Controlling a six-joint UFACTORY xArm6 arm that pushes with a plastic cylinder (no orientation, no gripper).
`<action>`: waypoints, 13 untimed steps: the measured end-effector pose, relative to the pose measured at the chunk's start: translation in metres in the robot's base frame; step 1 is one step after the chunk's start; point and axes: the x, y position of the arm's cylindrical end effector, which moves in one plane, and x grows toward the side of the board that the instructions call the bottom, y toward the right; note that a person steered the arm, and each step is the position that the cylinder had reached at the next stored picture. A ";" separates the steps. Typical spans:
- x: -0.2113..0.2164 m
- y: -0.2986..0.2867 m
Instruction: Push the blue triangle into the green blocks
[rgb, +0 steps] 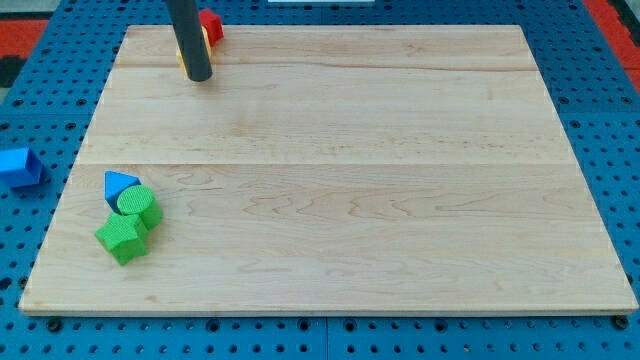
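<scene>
a: in the camera view, where is my tip (198, 76)?

b: near the view's top left, on the wooden board (340, 170). the dark rod comes down from the top edge and its lower end sits on the wood.

a: is there a pincer, and how wide is it?

b: no jaws at all, only the straight rod, so nothing opens or closes and nothing is held. just behind the rod sit a red block (211, 24) and a yellow block (183, 55), both partly hidden by it; their shapes cannot be made out. whether the rod touches either, i cannot tell.

a: and the blue triangle (119, 185)?

b: at the view's lower left, well apart from the tip. it is against the green cylinder (138, 206), which lies just below and to its right. the green star (122, 238) sits below that, touching the cylinder. the three form one tight cluster near the board's left edge.

a: the surface and surroundings?

b: pale wood planks laid on a blue perforated base (610, 150). another blue block (19, 166) lies off the board at the view's left edge, on the base. a red strip (620, 20) shows in the top right corner.
</scene>
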 end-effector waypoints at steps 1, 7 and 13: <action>0.019 0.000; 0.045 -0.033; 0.163 -0.082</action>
